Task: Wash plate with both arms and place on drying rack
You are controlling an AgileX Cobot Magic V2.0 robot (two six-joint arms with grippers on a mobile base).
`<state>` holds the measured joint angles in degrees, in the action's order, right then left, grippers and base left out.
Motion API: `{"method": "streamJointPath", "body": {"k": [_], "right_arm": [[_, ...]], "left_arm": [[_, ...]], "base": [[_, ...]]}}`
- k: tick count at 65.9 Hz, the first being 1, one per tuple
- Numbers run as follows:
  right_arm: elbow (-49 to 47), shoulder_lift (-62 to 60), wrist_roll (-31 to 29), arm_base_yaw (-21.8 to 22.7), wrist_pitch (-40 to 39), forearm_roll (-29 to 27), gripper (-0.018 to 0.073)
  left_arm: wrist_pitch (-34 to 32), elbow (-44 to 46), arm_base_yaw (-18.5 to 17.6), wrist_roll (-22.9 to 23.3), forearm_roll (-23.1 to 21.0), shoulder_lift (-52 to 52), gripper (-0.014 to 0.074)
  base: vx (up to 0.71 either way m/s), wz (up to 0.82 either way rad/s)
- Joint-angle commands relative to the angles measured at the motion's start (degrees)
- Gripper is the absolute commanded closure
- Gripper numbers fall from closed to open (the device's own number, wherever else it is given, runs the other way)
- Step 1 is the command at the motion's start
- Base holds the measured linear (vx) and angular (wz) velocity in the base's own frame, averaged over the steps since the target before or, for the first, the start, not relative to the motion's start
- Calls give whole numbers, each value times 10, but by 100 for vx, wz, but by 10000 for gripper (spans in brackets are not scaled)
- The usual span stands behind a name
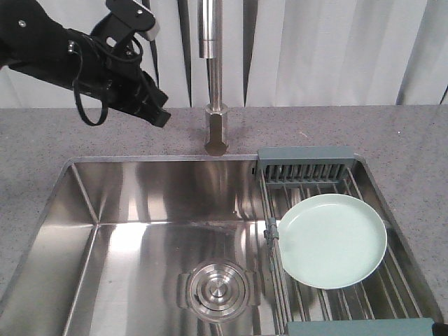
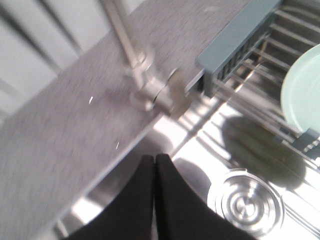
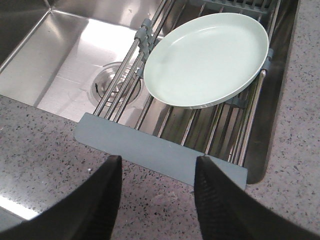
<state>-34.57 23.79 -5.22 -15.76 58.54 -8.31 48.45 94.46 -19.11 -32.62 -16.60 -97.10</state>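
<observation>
Round pale mint-green plate (image 1: 334, 241) lying face up on flat drying rack of thin steel rods w/ grey-blue plastic end pieces (image 1: 305, 163), set across right side of stainless steel sink basin (image 1: 140, 224). Plate rim near small grey clip on rack's left rail. Nothing gripping plate.

Black left gripper (image 2: 154, 162) up over grey speckled countertop (image 1: 42, 140), left of steel tap (image 1: 215, 129), well apart from plate; fingers pressed together, tips touching, nothing between them. Left wrist view blurred: tap base, rack's slotted end piece, round steel drain (image 2: 246, 201) below.

Black right gripper (image 3: 159, 172) above countertop at near edge of sink, just beside rack's plain grey-blue end bar (image 3: 160, 152); fingers (image 3: 107, 192) spread wide, holding nothing. Plate beyond bar, apart from fingertips. In front view, only tiny black bit at bottom right corner.
</observation>
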Motion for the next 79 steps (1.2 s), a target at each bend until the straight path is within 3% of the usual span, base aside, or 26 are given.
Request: {"method": "streamJointPath", "body": {"k": [1, 22, 45, 79], "right_arm": [[-15, 4, -6, -1, -34, -1, 216], [-15, 4, -6, -1, -34, -1, 216], [-15, 4, -6, -1, -34, -1, 216], [-15, 4, -6, -1, -34, -1, 216]], "left_arm": [[4, -2, 6, 131, 61, 55, 603], [-56, -189, 44, 232, 78, 193, 603], [-59, -329, 110, 261, 85, 336, 603], [-54, -501, 119, 436, 208, 538, 603]], "base": [[0, 0], [0, 0], [0, 0], [0, 0]]}}
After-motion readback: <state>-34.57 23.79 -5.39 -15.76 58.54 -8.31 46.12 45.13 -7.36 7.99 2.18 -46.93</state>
